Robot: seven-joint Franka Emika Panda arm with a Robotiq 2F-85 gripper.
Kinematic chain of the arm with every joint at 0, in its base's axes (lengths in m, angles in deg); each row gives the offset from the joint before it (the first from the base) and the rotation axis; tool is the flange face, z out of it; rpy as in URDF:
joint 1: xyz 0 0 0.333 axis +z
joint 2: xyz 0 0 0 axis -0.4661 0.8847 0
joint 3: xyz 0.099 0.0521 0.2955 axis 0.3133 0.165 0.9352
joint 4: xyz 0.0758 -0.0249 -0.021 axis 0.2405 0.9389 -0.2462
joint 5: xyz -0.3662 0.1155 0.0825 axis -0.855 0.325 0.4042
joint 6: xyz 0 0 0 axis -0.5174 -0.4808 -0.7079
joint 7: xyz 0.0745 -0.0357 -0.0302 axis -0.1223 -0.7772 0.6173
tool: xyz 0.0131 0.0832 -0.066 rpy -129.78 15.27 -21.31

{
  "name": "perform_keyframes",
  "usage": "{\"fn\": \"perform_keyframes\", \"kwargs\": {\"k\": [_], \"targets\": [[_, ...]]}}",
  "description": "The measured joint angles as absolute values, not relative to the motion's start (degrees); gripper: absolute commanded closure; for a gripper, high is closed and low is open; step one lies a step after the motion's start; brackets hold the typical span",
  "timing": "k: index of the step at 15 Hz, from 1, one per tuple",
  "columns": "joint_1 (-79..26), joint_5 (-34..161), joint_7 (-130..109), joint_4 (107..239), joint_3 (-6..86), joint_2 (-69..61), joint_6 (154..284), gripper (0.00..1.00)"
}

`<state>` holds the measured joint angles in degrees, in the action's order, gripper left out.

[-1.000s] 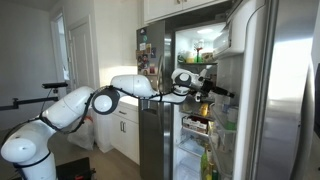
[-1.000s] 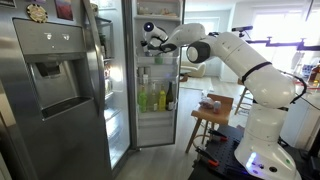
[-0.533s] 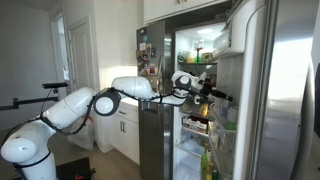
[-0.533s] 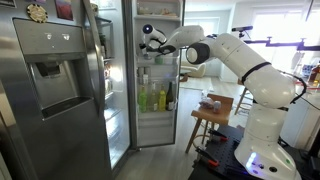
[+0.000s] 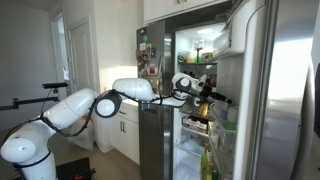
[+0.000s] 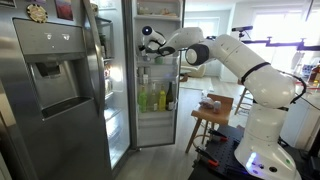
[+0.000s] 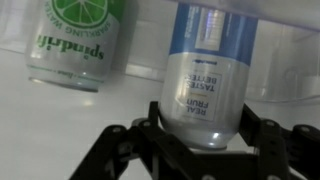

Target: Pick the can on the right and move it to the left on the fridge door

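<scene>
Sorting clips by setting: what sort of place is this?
Probably a home kitchen: a steel fridge with an ice dispenser, bottles in the bins of the open fridge door, and white cabinets alongside.

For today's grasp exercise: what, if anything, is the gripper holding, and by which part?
The gripper appears to hold the blue-and-white can by its sides, at the end nearest the camera; the green lime can is untouched.
</scene>
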<state>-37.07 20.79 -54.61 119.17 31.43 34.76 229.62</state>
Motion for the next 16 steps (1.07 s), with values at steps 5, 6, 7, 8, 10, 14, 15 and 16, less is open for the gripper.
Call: {"fn": "perform_keyframes", "kwargs": {"k": [5, 6, 7, 8, 10, 14, 15, 16], "targets": [[-37.1, 20.8, -53.7, 118.7, 31.7, 35.3, 229.6, 0.16], [-37.1, 20.8, -53.7, 118.6, 31.7, 35.4, 229.6, 0.17], [-37.1, 20.8, -53.6, 118.2, 31.7, 35.4, 229.6, 0.12], [-37.1, 20.8, -53.5, 117.8, 31.7, 35.4, 229.6, 0.13], [-37.2, 20.8, -53.1, 117.1, 31.7, 35.5, 229.6, 0.07], [-37.2, 20.8, -52.7, 116.3, 31.7, 35.5, 229.6, 0.00], [-37.2, 20.8, -52.6, 116.2, 31.7, 35.5, 229.6, 0.00], [-37.2, 20.8, -52.6, 115.9, 31.7, 35.5, 229.6, 0.00]]}}
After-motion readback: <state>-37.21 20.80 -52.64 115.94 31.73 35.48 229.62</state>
